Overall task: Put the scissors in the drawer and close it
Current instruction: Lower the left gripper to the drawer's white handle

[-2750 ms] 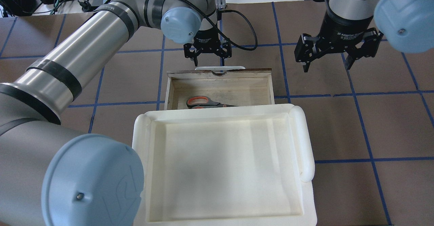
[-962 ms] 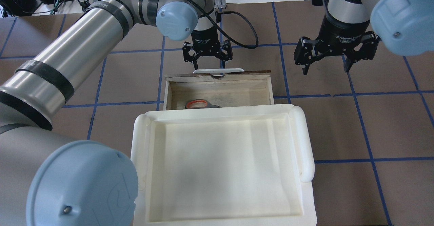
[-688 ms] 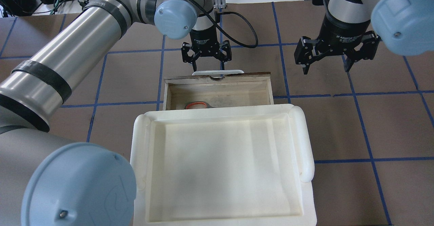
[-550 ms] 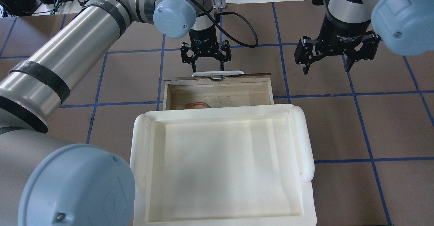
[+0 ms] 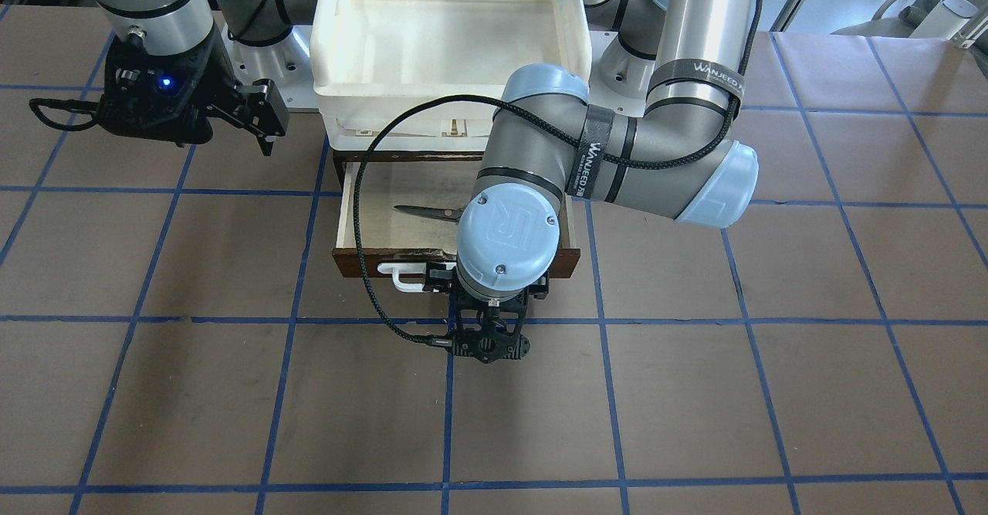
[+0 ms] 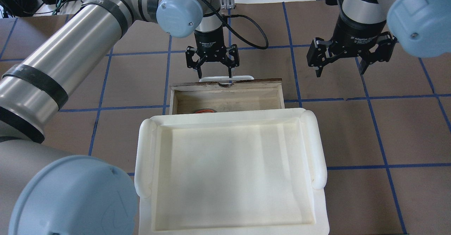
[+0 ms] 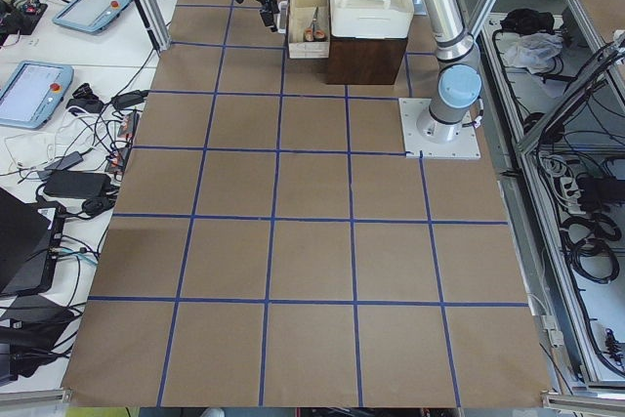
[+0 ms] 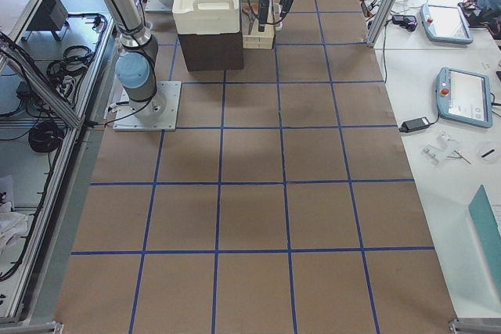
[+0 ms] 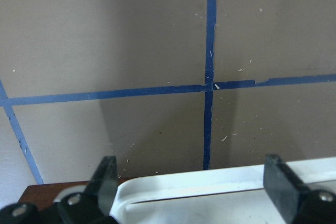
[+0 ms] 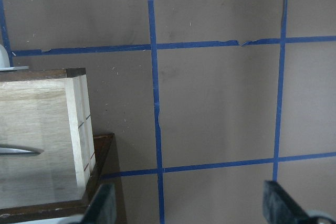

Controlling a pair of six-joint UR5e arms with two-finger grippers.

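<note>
1. Dark brown wood: the drawer (image 6: pixel 225 84) stands part open beneath the cream tray (image 6: pixel 319 147).
2. My left claw (image 6: pixel 215 73) is spread wide just at the white bar handle (image 6: pixel 243 76), clasping nothing.
3. The scissors (image 5: pixel 428 211) lie inside the drawer, at 6 o'clock from that claw in the overhead view.
4. My right claw (image 6: pixel 340 69) hangs released at 3 o'clock, apart.

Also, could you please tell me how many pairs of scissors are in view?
1. The scissors lie in the open drawer, partly hidden by the white tray in the overhead view. Others could be hidden in the drawer's covered part.
</note>
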